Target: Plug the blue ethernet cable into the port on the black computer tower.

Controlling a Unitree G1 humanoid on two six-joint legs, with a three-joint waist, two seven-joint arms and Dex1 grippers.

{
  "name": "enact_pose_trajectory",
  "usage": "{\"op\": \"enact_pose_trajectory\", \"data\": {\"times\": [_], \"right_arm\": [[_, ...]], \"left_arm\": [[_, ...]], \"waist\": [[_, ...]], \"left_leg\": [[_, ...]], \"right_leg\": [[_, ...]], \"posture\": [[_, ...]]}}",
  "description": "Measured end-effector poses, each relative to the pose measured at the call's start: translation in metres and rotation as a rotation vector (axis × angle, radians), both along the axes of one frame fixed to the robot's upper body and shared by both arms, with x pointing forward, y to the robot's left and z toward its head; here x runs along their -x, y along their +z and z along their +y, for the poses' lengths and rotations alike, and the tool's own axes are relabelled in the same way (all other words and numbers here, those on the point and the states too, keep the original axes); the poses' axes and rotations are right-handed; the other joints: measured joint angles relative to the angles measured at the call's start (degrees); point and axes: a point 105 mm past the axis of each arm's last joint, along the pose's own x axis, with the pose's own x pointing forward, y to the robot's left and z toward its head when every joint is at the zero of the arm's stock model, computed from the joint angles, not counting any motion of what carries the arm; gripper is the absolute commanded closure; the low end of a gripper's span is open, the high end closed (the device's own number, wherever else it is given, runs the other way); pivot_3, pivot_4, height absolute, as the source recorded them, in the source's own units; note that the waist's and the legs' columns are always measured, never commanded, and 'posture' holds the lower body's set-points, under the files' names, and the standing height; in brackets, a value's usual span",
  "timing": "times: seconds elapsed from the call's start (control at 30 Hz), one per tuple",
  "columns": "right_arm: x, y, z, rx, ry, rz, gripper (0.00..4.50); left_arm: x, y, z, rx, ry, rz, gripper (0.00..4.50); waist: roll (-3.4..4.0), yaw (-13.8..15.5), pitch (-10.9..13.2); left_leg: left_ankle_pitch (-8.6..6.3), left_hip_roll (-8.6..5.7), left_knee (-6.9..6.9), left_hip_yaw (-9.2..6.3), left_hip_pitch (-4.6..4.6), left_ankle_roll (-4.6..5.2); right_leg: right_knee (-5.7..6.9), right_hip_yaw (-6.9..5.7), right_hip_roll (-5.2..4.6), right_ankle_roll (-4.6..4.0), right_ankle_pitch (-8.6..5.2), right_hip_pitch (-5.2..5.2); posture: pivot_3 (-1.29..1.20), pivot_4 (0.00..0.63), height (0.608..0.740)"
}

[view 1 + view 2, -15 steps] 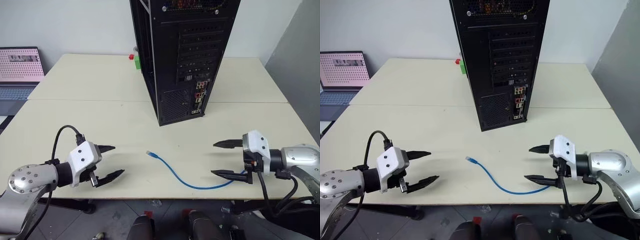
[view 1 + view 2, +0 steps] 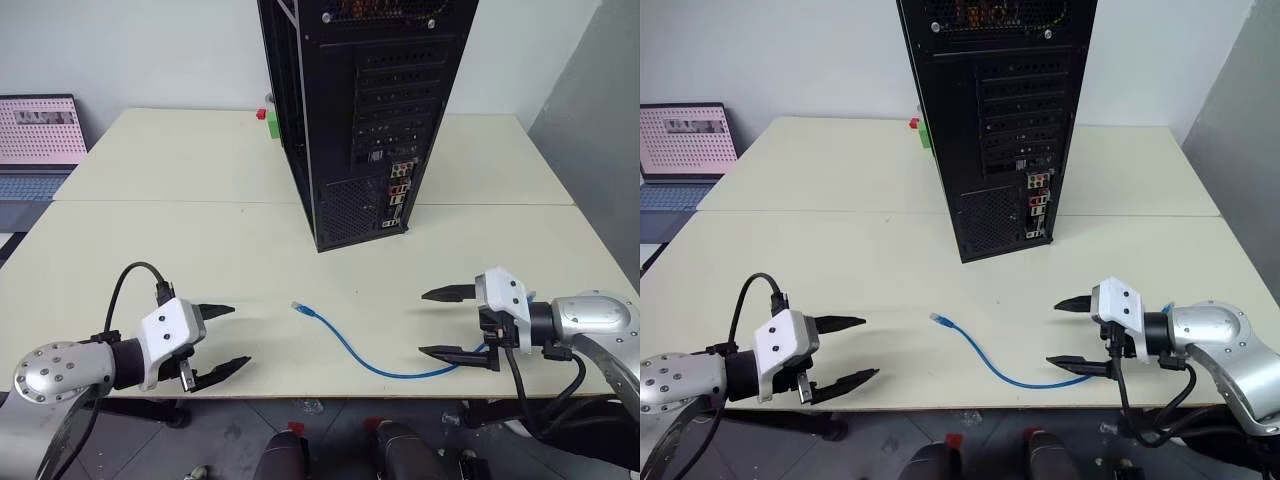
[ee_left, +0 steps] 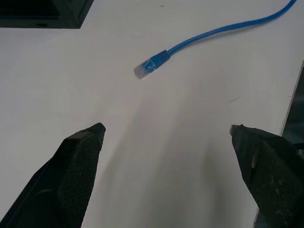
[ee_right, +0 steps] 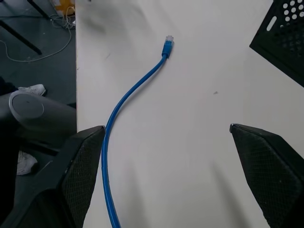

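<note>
- Lower centre of frame: blue ethernet cable point(image 2: 360, 352) lies loose on the table point(image 2: 150, 230), clear plug point(image 2: 297, 305) pointing upper left, nothing holding it.
- Left gripper point(image 2: 220, 342) & right gripper point(image 2: 447, 322): both spread wide, empty, flanking the cable.
- Black computer tower point(image 2: 365, 110) top centre, port cluster point(image 2: 398, 195) well apart from plug.
- Progress: nil — pickup, carry, insert all left.

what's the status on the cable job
Both claws, left and right, open, empty. Cable flat on table, unplugged, between them. Path to tower clear.

blue cable point(image 4: 124, 99) on table point(image 4: 199, 142), jaws wide apart
</note>
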Motion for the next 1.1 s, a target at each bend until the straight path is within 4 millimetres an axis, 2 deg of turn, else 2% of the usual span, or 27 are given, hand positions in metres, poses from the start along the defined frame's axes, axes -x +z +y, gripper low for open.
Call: {"op": "enact_pose_trajectory", "data": {"times": [0.2,0.27,0.5,0.63,0.8,0.9,1.1], "right_arm": [[-0.001,-0.009,0.027,-0.035,0.060,0.007,0.05],[-0.005,-0.017,0.047,-0.057,0.086,0.012,0.05],[-0.009,-0.031,0.089,-0.099,0.127,0.051,0.05],[-0.020,-0.046,0.113,-0.105,0.089,0.084,0.05],[-0.026,-0.061,0.122,-0.083,0.036,0.118,0.05],[-0.034,-0.067,0.121,-0.050,-0.014,0.127,0.52],[-0.038,-0.069,0.118,-0.026,-0.059,0.157,2.07]], "left_arm": [[0.005,-0.003,-0.004,-0.015,-0.031,0.016,0.00],[0.005,-0.002,-0.006,-0.017,-0.050,0.019,0.00],[0.001,0.005,-0.006,0.015,-0.079,0.022,0.00],[-0.005,0.008,-0.003,0.016,-0.078,0.011,0.00],[-0.005,0.008,-0.003,0.016,-0.080,0.010,0.00],[-0.005,0.006,-0.005,0.015,-0.085,0.017,0.00],[-0.005,0.006,-0.005,-0.002,-0.093,0.004,0.00]], "waist": [[-0.01,-0.04,0.00],[-0.02,-0.09,-0.01],[-0.03,-0.04,-0.01],[-0.03,-0.05,-0.02],[-0.03,-0.05,-0.02],[-0.03,-0.05,-0.02],[-0.03,-0.05,-0.02]], "left_leg": [[0.00,0.01,0.00,0.00,0.00,0.00],[0.00,0.01,0.01,0.00,0.02,0.00],[0.00,0.02,0.02,-0.08,-0.05,0.00],[0.00,0.00,0.03,-0.19,-0.08,0.00],[0.00,0.01,0.03,-0.25,-0.14,0.00],[0.00,0.00,0.03,-0.28,-0.13,0.00],[0.00,-0.02,0.03,-0.29,-0.13,0.00]], "right_leg": [[0.01,0.00,0.02,0.00,0.00,-0.02],[0.02,-0.01,0.04,-0.01,0.00,-0.02],[0.05,-0.10,0.03,-0.02,0.00,-0.08],[0.07,-0.15,0.04,-0.15,0.07,-0.12],[0.06,-0.19,0.00,-0.26,0.14,-0.16],[0.07,-0.21,0.00,-0.26,0.14,-0.16],[0.07,-0.22,0.01,-0.25,0.13,-0.16]], "posture": [[0.00,0.150,0.740],[0.00,0.150,0.740],[0.00,0.150,0.740],[0.00,0.150,0.740],[0.00,0.150,0.740],[0.00,0.150,0.740],[0.00,0.150,0.740]]}}
